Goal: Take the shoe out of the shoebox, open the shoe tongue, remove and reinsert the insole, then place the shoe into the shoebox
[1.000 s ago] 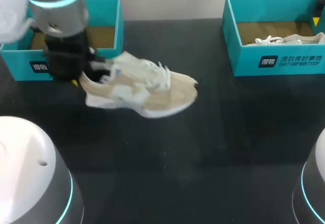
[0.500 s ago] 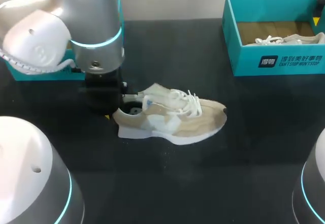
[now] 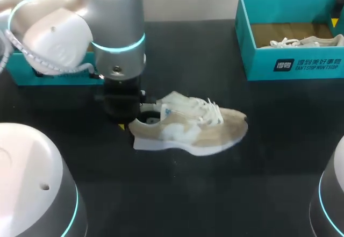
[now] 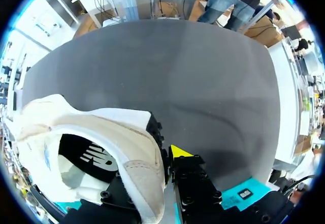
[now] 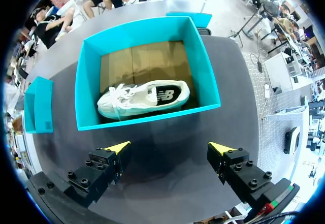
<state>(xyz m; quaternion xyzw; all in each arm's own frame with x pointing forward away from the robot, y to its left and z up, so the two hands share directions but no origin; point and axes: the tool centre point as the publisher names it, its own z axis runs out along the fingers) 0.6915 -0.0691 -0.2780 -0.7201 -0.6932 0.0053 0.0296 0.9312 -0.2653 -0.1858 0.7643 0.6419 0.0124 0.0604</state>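
Sneaker [image 3: 188, 129] out of shoebox [image 3: 54, 77], held above desk [image 3: 215, 194] | left gripper [image 4: 165, 158] fingers clamped on heel collar [image 4: 144, 176] | right gripper [image 5: 170, 147] fingers apart | pending: tongue, insole [image 4: 91, 158], reboxing.

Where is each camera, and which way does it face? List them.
Head: above and behind, facing down at the table; left arm shows.
Left wrist: looks along the left gripper, shut on the shoe's heel.
Right wrist: over the box, facing down at a second shoe; right gripper open.
Head and left wrist share the shoe.
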